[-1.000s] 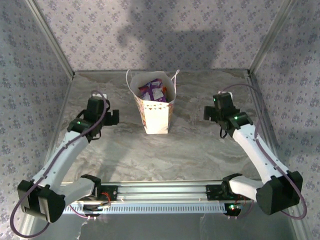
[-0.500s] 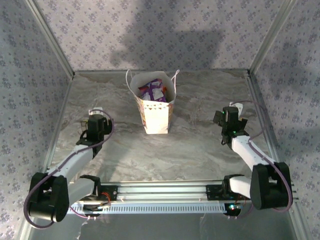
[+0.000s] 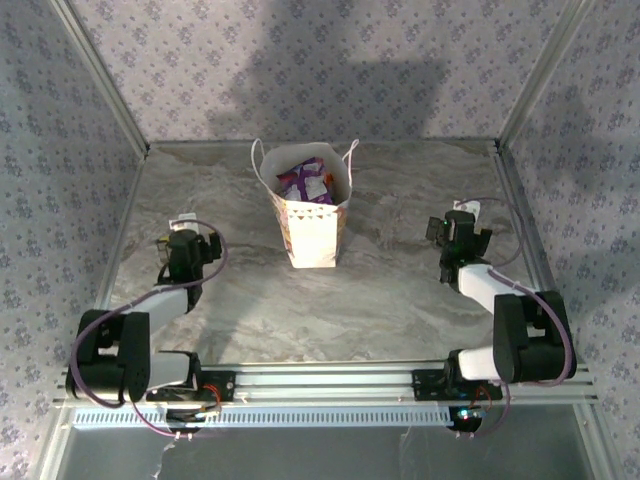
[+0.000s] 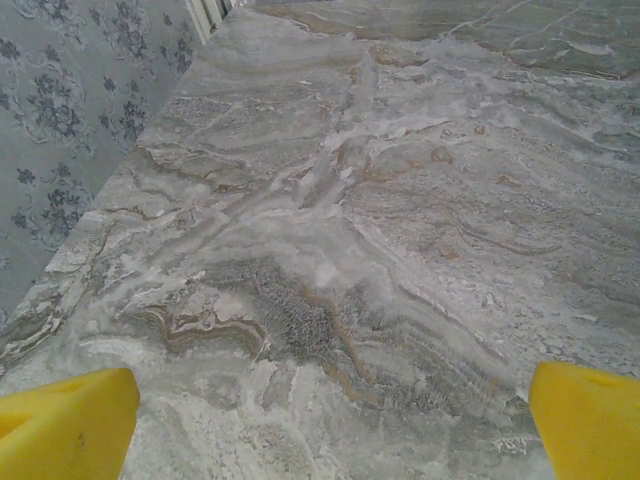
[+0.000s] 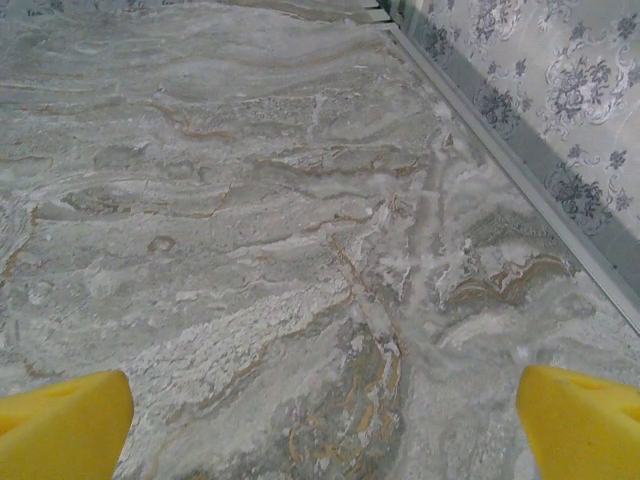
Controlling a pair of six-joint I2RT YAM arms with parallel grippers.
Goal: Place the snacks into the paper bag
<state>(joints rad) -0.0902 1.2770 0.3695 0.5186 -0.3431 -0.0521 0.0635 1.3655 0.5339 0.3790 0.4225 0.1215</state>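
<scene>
Snacks [image 3: 306, 180] — inside paper bag [image 3: 311, 236] (upright)

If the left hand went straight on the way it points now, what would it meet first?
Most likely the bare marble tabletop: the left hand, open, tilts down toward it with nothing between. The paper bag stands off to its right, out of that line. Depth is uncertain.

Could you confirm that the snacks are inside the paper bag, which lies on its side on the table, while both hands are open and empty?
Not quite: the top external view shows the paper bag standing upright, not on its side. The snacks are inside it, and the left hand and right hand are open and empty.
</scene>
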